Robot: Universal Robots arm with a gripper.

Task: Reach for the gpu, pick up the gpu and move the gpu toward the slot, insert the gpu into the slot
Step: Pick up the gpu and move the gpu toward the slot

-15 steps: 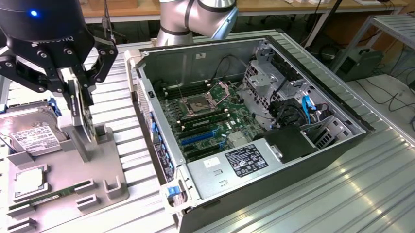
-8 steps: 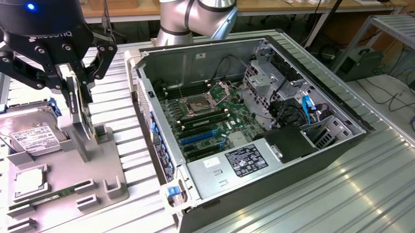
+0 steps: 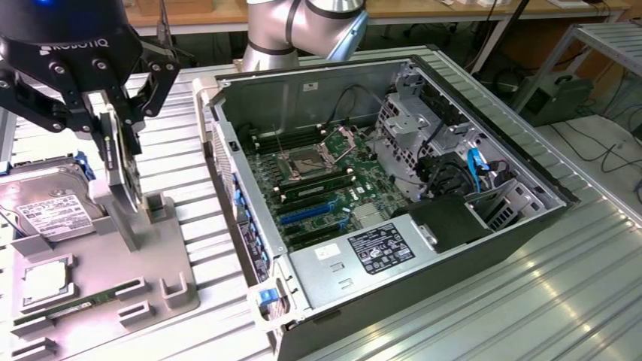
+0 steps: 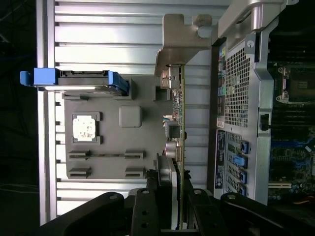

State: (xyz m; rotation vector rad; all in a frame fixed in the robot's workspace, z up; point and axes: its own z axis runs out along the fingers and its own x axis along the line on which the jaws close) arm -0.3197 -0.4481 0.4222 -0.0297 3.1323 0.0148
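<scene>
The claw (image 3: 108, 124) is clamped on the gpu (image 3: 119, 162), one finger on each flat face near the card's upper edge. The card stands upright and edge-on over the gray tray (image 3: 150, 289) at the exterior view's left. Its lower edge is down at the tray's posts; I cannot tell whether it is clear of them. In the wrist view the claw (image 4: 170, 186) grips the thin card (image 4: 178, 123), and the silver end bracket juts past the tray's edge over the ribbed tabletop (image 4: 113, 24).

A bare strip of tabletop (image 3: 206, 226) runs between the tray and the computer case (image 3: 522, 226), so the two are apart. The case lies on its side with its open face upward and its tall near wall toward the tray.

The tray also holds a hard drive (image 3: 50, 210) with blue rails, a processor chip (image 3: 45, 282) and a memory stick (image 3: 75, 304), each in its own recess.

Inside the case lies the green motherboard (image 3: 356, 180). The blue slot (image 3: 304, 213) is on the part of the board nearest the tray, with nothing in it and well apart from the gpu. The processor socket (image 3: 306, 159) sits farther in, and the power supply (image 3: 386, 248) fills the near end. The arm (image 3: 291, 30) rises behind the case.
</scene>
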